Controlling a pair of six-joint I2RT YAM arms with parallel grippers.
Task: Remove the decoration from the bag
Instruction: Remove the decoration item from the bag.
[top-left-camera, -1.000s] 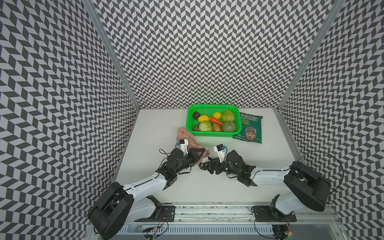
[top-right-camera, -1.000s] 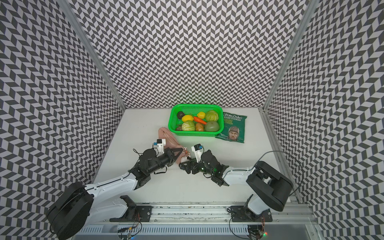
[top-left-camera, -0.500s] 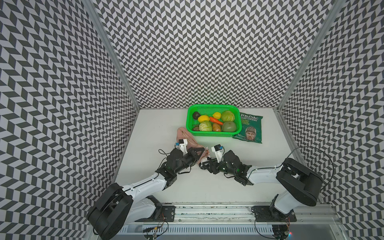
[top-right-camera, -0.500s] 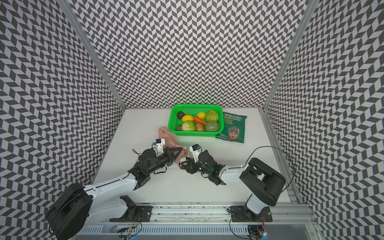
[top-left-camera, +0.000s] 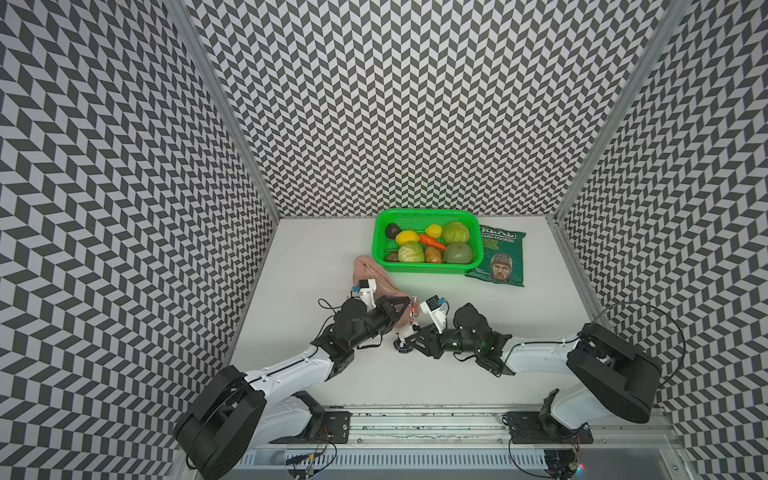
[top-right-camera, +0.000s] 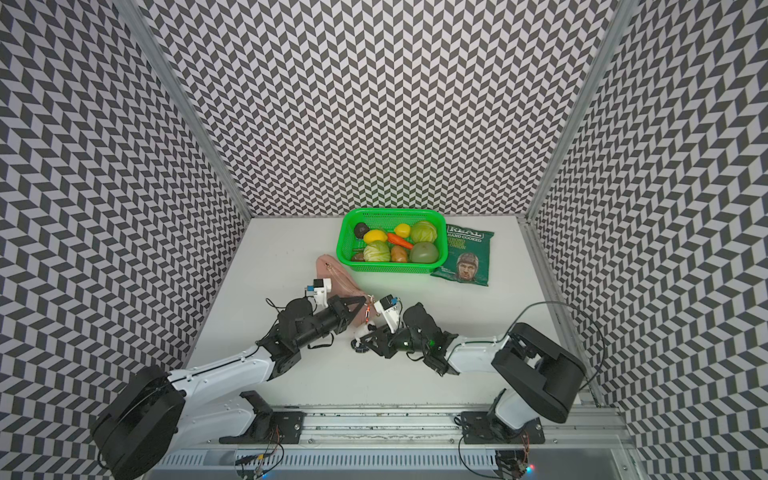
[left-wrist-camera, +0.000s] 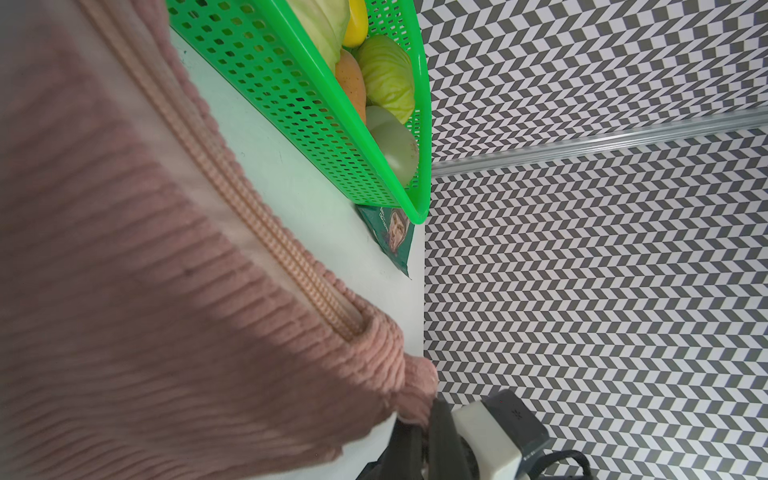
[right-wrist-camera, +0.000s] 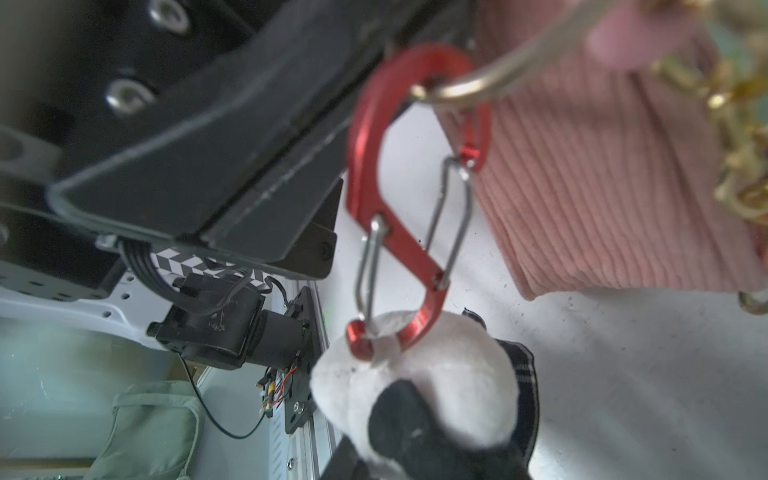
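Closely, decoration (right-wrist-camera: 457, 374) at right pincer (top-left-camera: 412, 340) (clipped)

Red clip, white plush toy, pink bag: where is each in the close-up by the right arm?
red clip (right-wrist-camera: 398, 243), right wrist view, on its red middle bar.
white plush toy (right-wrist-camera: 415, 374), right wrist view, on its white fur.
pink bag (right-wrist-camera: 602, 187), right wrist view, on its ribbed side.

Bright, even light fills both top views, whose walls (top-left-camera: 124, 166) bow at the edges, with faint shadows on the bench (top-left-camera: 316, 266); wrist views blur up close, the bag (left-wrist-camera: 104, 249) and decoration (right-wrist-camera: 415, 374) soft.
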